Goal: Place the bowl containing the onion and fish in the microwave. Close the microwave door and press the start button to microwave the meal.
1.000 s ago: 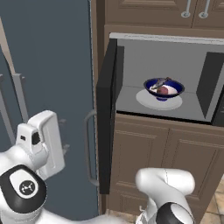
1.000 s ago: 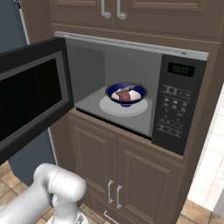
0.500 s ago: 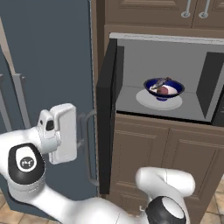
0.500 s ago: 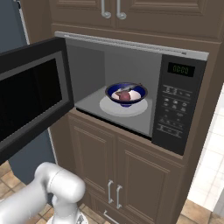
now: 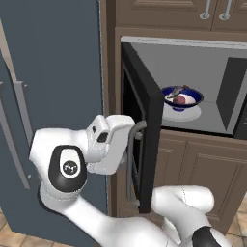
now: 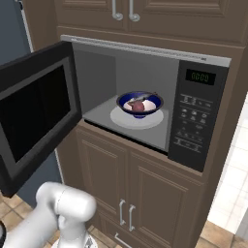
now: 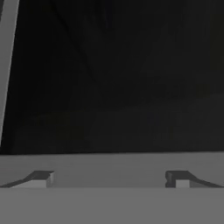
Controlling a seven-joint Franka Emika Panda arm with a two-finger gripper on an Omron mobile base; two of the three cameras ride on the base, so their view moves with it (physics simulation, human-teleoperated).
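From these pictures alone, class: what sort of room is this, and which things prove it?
Most likely a home kitchen, computer-rendered. A built-in microwave sits among brown wood cabinets, its door open, with a blue bowl of food on the turntable. A tall blue-grey fridge stands alongside.

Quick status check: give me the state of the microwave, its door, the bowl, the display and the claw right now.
Microwave: open, lit grey inside.
Door: swung wide open to the left.
Bowl: upright on the turntable, holding the onion and fish.
Display: green digits, unreadable.
Claw: open, fingertips apart, facing the door's dark outer face.
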